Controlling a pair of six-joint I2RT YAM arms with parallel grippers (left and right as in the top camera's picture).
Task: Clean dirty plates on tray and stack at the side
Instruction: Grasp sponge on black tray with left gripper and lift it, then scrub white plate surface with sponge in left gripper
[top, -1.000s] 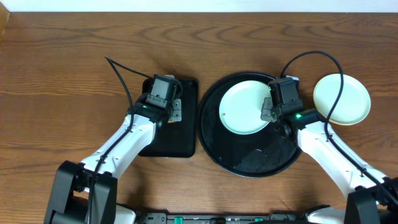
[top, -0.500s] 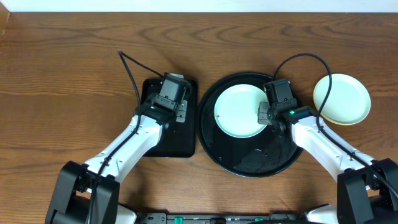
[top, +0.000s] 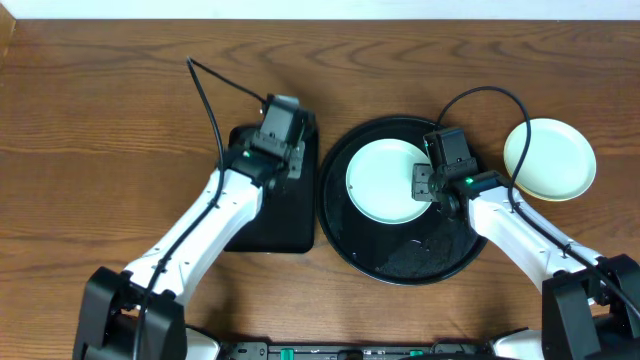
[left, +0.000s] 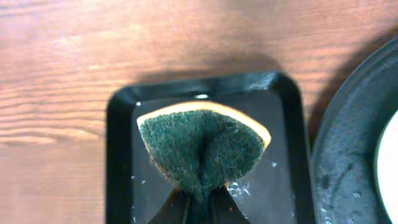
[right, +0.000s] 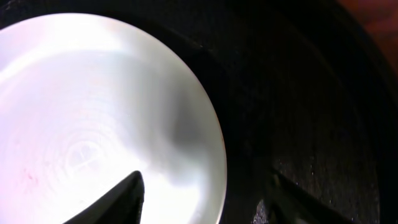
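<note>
A pale mint-white plate (top: 388, 180) lies flat in the round black tray (top: 400, 262); in the right wrist view this plate (right: 93, 112) shows faint reddish specks. My right gripper (top: 425, 181) (right: 205, 186) is open. One finger stands over the plate's right rim, the other over the tray (right: 298, 112). A pale yellow plate (top: 549, 159) rests on the wood tabletop at the right. My left gripper (top: 285, 135) (left: 199, 202) is shut on a green-and-yellow sponge (left: 202, 149) above the rectangular tray.
The small rectangular black tray (top: 250, 235) (left: 118, 155) sits just left of the round tray, wet with droplets. Cables arc over both arms. The pale table edge runs along the back. Bare wood tabletop (top: 100, 150) stretches to the far left.
My right gripper has opened and let go of the mint-white plate's rim; the plate now rests in the round tray. The left arm has carried the sponge toward the rectangular tray's far end.
</note>
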